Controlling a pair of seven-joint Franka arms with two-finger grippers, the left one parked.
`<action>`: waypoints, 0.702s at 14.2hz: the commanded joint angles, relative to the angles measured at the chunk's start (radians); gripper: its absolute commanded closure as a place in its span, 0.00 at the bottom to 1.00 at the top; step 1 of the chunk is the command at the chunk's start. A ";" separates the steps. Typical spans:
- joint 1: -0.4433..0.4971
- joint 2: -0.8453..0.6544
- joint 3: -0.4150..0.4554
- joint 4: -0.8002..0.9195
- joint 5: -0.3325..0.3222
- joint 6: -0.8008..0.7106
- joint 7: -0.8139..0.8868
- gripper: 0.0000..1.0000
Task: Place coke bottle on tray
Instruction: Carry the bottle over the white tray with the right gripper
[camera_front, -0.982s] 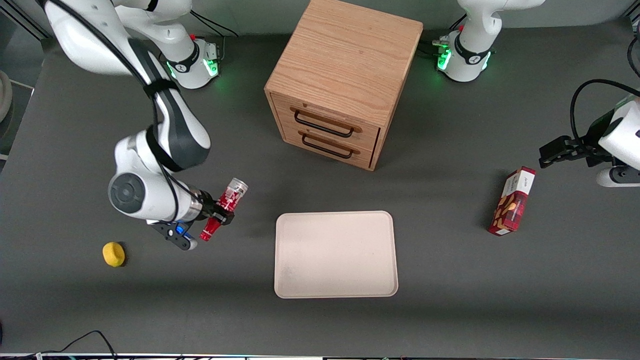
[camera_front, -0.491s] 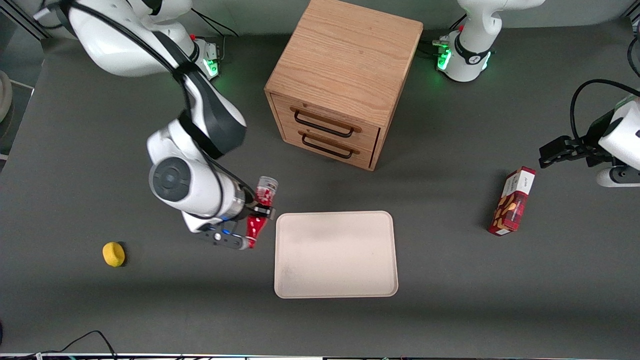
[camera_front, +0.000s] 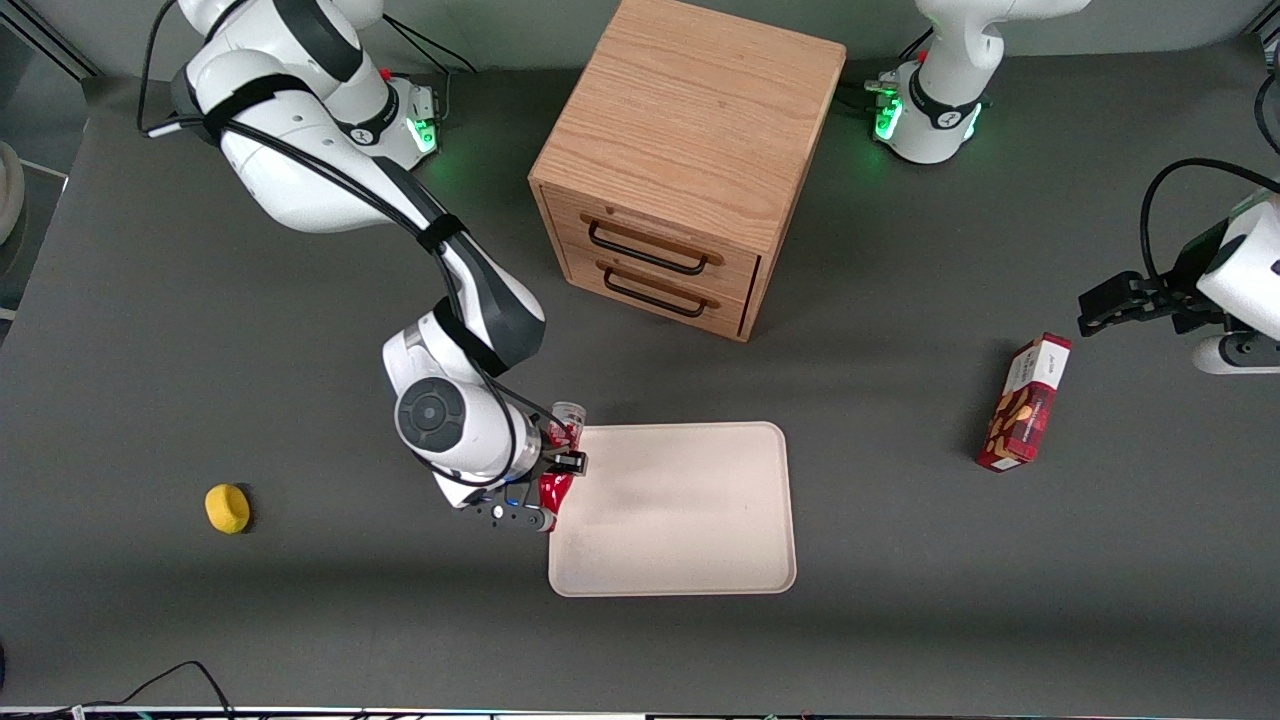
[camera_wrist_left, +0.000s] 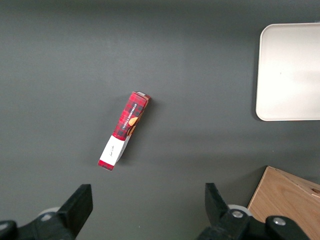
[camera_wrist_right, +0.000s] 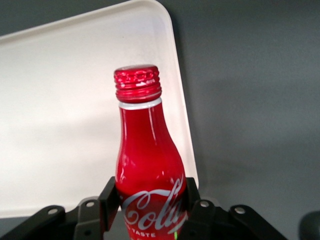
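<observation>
The gripper (camera_front: 556, 468) sits a little left of the middle of the front view, at the edge of the tray (camera_front: 690, 520) that faces the working arm's end of the table. Its fingers are closed on the body of the coke bottle (camera_front: 560, 455), which hangs in the air, tilted, with its silver base uppermost in the frame and its red neck pointing down toward the bottom of the frame. The bottle overlaps the tray's rim there and is held clear of the table.

In the right wrist view the gripper (camera_wrist_right: 150, 210) clamps the bottle (camera_wrist_right: 148, 170) just where the white script lettering begins, a black finger (camera_wrist_right: 111, 197) pressed on each side. The red cap stands against the pale tray (camera_wrist_right: 60, 110), whose rounded corner shows above it.

The wooden cabinet (camera_front: 690, 165) stands at upper centre of the front view, farther from the camera than the tray. A red snack box (camera_front: 1024, 403) lies at the right of the frame, toward the parked arm's end, and a small yellow thing (camera_front: 228, 508) lies at lower left
</observation>
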 joint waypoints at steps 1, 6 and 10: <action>0.017 0.054 0.007 0.045 -0.046 0.028 -0.014 0.98; 0.029 0.100 0.009 0.047 -0.134 0.081 -0.025 0.98; 0.033 0.114 0.010 0.039 -0.169 0.100 -0.044 0.97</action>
